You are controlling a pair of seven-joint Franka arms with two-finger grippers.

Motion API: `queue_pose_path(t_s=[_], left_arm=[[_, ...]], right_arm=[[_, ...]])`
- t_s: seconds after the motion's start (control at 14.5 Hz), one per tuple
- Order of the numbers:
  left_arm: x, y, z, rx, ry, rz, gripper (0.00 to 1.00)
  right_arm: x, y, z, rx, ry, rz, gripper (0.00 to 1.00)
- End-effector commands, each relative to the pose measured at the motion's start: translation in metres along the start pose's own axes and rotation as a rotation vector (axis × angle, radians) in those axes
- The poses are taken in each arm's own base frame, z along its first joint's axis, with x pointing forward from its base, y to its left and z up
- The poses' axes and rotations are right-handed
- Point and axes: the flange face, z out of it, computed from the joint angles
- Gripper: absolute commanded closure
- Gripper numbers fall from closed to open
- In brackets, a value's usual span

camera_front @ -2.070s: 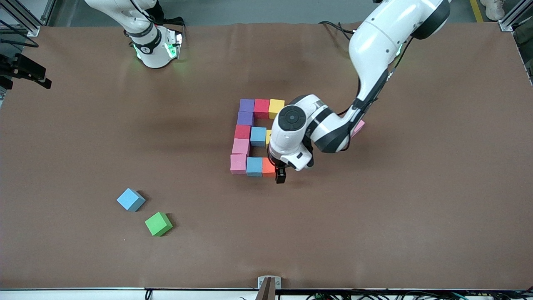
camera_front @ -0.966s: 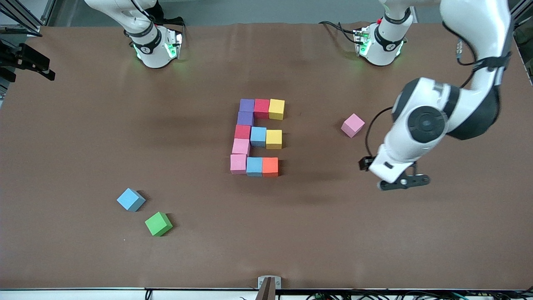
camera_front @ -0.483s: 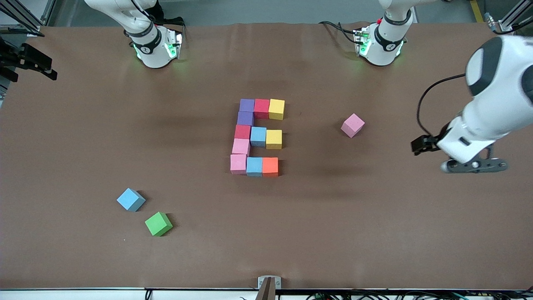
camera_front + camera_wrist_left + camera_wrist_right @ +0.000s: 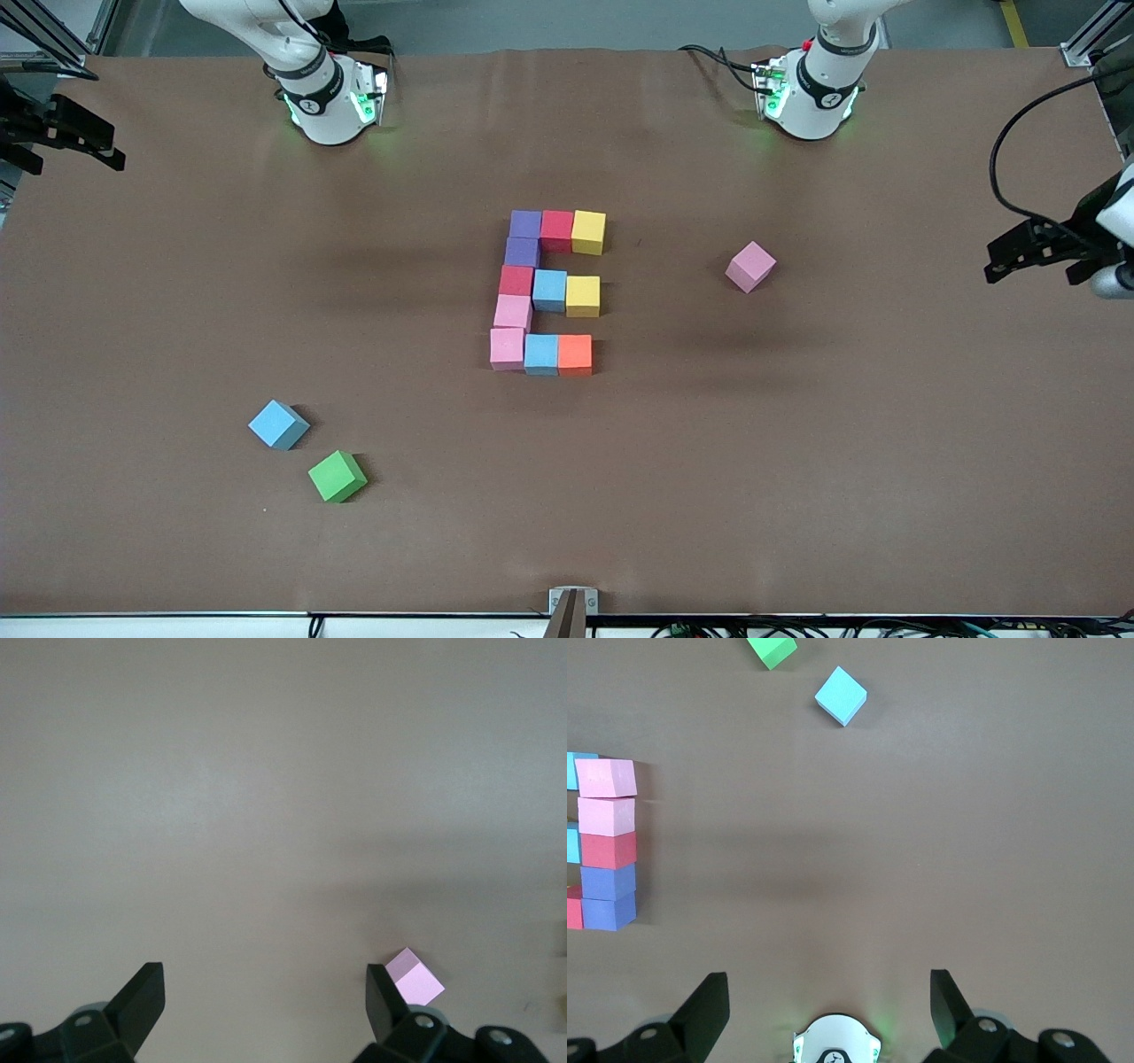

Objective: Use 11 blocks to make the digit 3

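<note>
Eleven blocks stand touching in a figure mid-table: purple [image 4: 525,223], red [image 4: 556,229] and yellow [image 4: 588,231] form the bar nearest the bases. A second purple [image 4: 522,252] joins it to red [image 4: 515,280], light blue [image 4: 549,290] and yellow [image 4: 582,295]. A pink block [image 4: 512,312] joins that bar to pink [image 4: 507,347], light blue [image 4: 540,354] and orange [image 4: 574,354]. My left gripper [image 4: 266,983] hangs open and empty over the left arm's end of the table [image 4: 1036,248]. My right gripper [image 4: 828,988] waits open and empty at the right arm's end of the table.
A loose pink cube [image 4: 750,266] lies between the figure and the left arm's end of the table, and the left wrist view also shows this pink cube [image 4: 415,979]. A loose light blue cube [image 4: 278,424] and a green cube [image 4: 337,476] lie nearer the front camera, toward the right arm's end.
The left arm has pulled away from the orange block at the figure's corner and swung out to its own end of the table. The blocks have not moved. The right arm barely shifted.
</note>
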Motion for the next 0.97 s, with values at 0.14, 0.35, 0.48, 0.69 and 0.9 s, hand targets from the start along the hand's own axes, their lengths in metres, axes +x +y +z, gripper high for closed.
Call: queue_pose_path(t_s=[0.14,0.35,0.48,0.69,0.9], left_arm=[[-0.028,-0.018,-0.030,0.002,-0.011,0.059,0.00],[-0.029,-0.022,-0.034,-0.001,-0.003,0.057,0.00],[-0.026,-0.022,-0.030,-0.005,-0.008,0.059,0.00],[-0.024,-0.024,-0.029,-0.006,-0.004,0.054,0.00],[-0.023,-0.026,-0.027,-0.005,-0.005,0.051,0.00]], right_arm=[[-0.006,-0.003,0.001,0.003,0.001,-0.011,0.00],[-0.006,-0.003,0.000,0.003,0.002,-0.011,0.00],[-0.006,-0.003,0.001,0.003,0.001,-0.011,0.00],[-0.006,-0.003,0.001,0.003,0.001,-0.011,0.00],[-0.006,-0.003,0.000,0.003,0.002,-0.011,0.00]])
